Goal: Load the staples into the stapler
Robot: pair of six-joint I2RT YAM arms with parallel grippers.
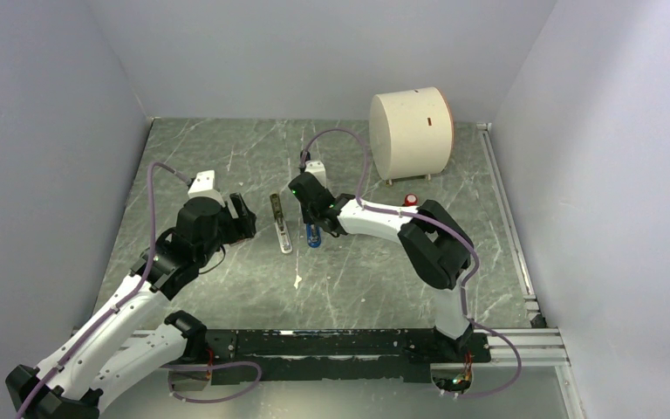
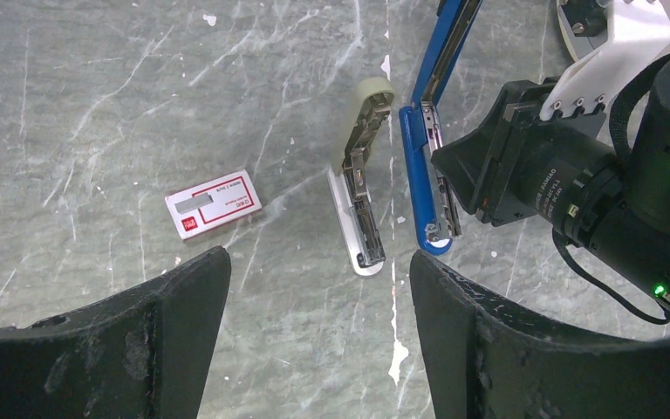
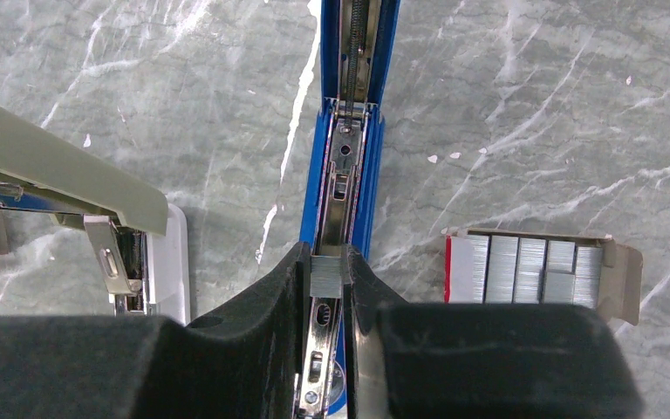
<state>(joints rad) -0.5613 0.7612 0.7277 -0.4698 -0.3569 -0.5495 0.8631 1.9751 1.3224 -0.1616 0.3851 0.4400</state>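
Mid-table, the slim blue stapler with grey metal channel (image 3: 346, 157) lies opened out flat. The right gripper (image 3: 327, 262) pinches a short silvery block of staples (image 3: 325, 276) right over that channel. At the stapler's 9 o'clock lies a grey-and-white opened stapler (image 2: 362, 201), and past it the left gripper (image 2: 318, 260) hangs spread and empty. At 3 o'clock sits an open cardboard box of staple strips (image 3: 528, 269). Far back at 1 o'clock stands a white cylinder (image 1: 410, 133).

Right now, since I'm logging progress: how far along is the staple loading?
Done: the stapler lies open, metal channel exposed, and the staple box is open. In hand: the right gripper pinches a short staple strip at that channel; whether it is seated is unclear. Left: release it and close the stapler. The left gripper hovers open.
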